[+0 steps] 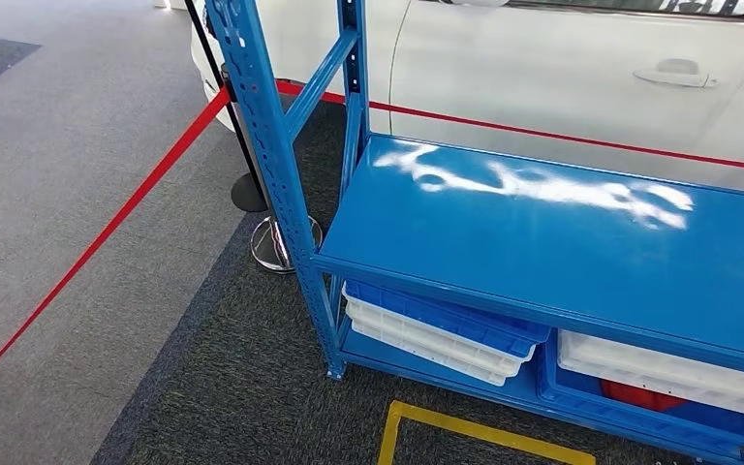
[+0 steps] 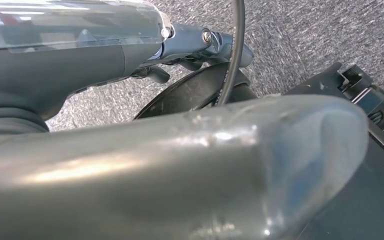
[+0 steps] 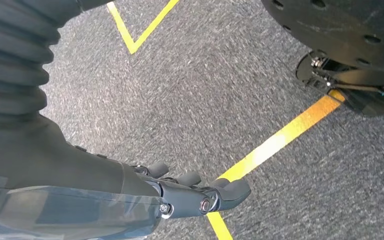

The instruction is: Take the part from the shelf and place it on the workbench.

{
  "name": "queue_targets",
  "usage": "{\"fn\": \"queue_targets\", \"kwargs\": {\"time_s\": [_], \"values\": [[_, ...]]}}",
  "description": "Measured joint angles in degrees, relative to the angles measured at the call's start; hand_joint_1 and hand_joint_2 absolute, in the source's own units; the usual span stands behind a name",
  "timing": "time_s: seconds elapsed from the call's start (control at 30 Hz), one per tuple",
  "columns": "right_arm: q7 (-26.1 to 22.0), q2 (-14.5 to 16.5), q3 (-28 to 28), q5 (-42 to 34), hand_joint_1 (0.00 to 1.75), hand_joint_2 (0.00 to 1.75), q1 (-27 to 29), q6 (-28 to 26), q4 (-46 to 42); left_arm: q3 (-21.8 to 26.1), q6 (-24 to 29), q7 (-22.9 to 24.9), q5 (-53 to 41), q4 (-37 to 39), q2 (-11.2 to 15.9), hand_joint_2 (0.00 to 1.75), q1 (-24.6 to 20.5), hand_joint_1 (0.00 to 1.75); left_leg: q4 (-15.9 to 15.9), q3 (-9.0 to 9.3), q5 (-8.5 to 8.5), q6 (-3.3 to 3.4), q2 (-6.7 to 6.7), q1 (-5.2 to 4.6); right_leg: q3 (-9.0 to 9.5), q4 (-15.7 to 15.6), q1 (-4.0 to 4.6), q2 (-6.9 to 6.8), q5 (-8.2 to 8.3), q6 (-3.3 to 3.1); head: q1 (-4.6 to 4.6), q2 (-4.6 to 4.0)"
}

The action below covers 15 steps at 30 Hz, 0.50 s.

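Right wrist view: the right hand (image 3: 190, 192) hung over grey carpet (image 3: 220, 95), fingers loosely extended, holding nothing.
Left hand: the left hand (image 2: 200, 45) hung by the robot's side; its grip could not be told.
Part: probably the red item (image 1: 639, 395) in the blue tray (image 1: 639, 412) under the shelf (image 1: 542, 242).
Risk: reaching low under the shelf, an arm could strike its edge.
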Motion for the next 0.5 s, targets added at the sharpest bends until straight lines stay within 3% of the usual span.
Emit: {"fn": "queue_targets", "kwargs": {"time_s": [0.17, 0.3, 0.5], "values": [[0.0, 0.0, -0.03, 0.0, 0.0, 1.75, 0.02, -0.09, -0.07, 0.0, 0.0, -0.01, 0.0, 0.0, 0.0, 0.0, 0.02, 0.0, -0.07, 0.17, -0.01, -0.63, 0.01, 0.05, -0.09, 0.01, 0.07, 0.01, -0.24, -0.26, 0.01, 0.0], [-0.05, 0.0, -0.05, 0.0, 0.0, 0.0, 0.04, -0.1, -0.07, 0.01, -0.03, -0.51, 0.96, 0.01, 0.0, 0.0, 0.02, 0.0, -0.08, 0.11, -0.25, -1.29, 0.01, 0.09, -0.13, -0.02, 0.06, 0.01, -0.44, -0.2, 0.02, 0.0], [-0.55, 0.0, -0.15, 0.77, 0.0, 0.0, 0.11, 0.12, -0.14, 0.02, -1.65, -2.93, 7.04, 0.19, 0.0, 0.0, 0.01, 0.0, -0.09, 0.04, -0.43, -1.62, 0.02, 0.1, -0.12, -0.13, -0.01, 0.01, -0.54, -0.08, 0.03, 0.0]]}}
